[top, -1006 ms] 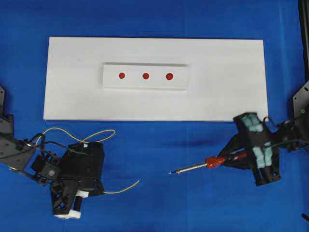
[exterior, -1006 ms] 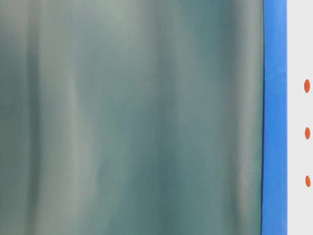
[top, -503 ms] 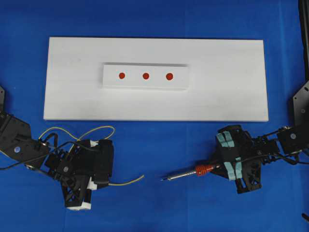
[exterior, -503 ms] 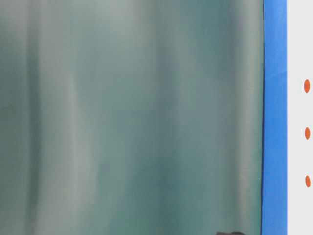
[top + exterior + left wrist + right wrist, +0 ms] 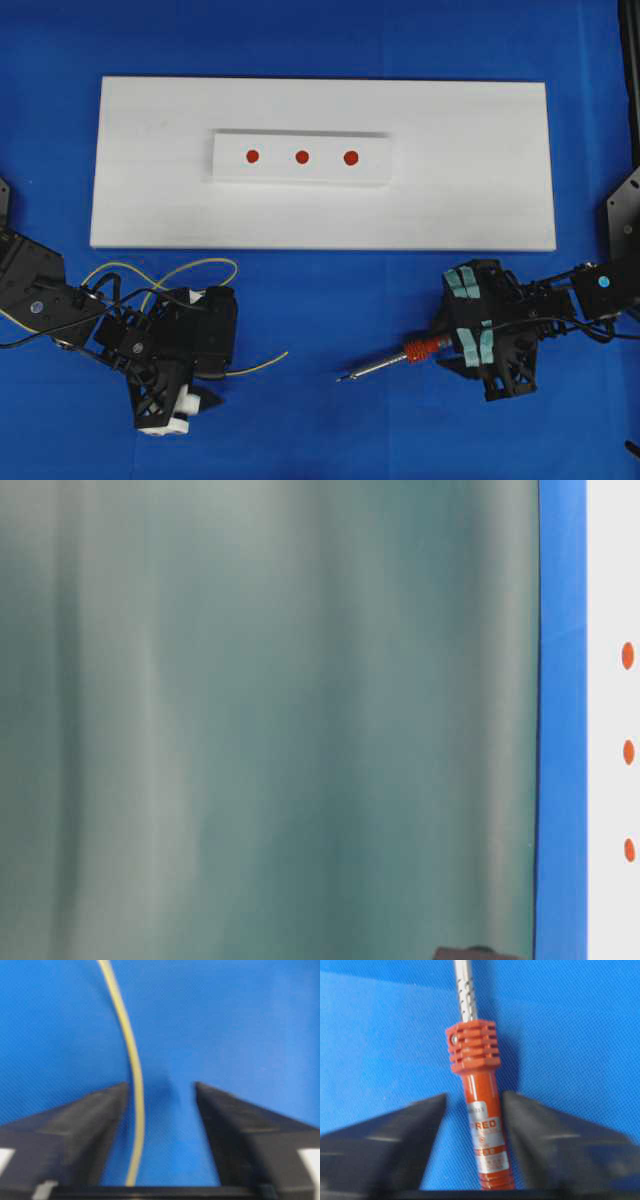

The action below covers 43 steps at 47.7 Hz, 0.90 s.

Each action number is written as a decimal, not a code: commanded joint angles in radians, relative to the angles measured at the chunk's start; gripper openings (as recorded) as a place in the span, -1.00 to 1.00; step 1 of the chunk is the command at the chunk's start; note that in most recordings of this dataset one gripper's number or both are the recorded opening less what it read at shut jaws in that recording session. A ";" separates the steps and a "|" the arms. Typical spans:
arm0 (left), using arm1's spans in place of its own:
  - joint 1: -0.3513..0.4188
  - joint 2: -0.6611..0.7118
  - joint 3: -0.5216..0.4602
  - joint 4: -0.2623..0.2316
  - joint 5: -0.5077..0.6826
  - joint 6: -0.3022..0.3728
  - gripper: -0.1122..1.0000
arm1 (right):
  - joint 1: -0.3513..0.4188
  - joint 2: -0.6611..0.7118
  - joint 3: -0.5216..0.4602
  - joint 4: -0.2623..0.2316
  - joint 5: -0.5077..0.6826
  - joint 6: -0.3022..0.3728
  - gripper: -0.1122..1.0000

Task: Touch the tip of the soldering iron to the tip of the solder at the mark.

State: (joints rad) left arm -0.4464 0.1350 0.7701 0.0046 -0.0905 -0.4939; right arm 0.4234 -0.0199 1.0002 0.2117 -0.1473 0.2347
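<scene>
Overhead, table-level and two wrist views of one blue-covered table (image 5: 330,40) carrying one large flat white rectangular board (image 5: 470,170). On the board lies one smaller raised white strip (image 5: 300,178) bearing three round red marks (image 5: 302,157) in a row; the same three marks appear at the right edge of the table-level view, most of which is filled by a blurred grey-green surface.

One slim soldering iron with a silver metal shaft and red-orange ribbed collar (image 5: 385,364) lies on the blue cloth below the board, its dark tip pointing left and slightly down. The right gripper (image 5: 474,1105), one black unit with teal tape, straddles the red handle; its jaws stand apart, with blue cloth visible between each and the handle.

One long thin yellow solder wire (image 5: 255,362) loops above the left gripper (image 5: 162,1092) and emerges from it toward the right, its free end on the cloth well apart from the iron's tip. In the left wrist view the wire runs just beside the left-hand jaw; the jaws stand apart, a wide gap separating the wire from the other
</scene>
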 commanded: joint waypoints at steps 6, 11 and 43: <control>0.003 -0.103 -0.014 0.002 0.064 0.020 0.76 | -0.002 -0.058 -0.032 -0.006 0.032 -0.017 0.77; 0.014 -0.179 -0.017 0.003 0.129 0.052 0.66 | -0.021 -0.135 -0.044 -0.026 0.101 -0.035 0.83; 0.275 -0.689 0.100 0.005 0.238 0.456 0.61 | -0.393 -0.881 -0.055 -0.293 0.518 -0.067 0.78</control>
State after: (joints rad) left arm -0.1933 -0.4832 0.8575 0.0061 0.1565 -0.0522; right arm 0.0522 -0.8376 0.9511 -0.0675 0.3405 0.1703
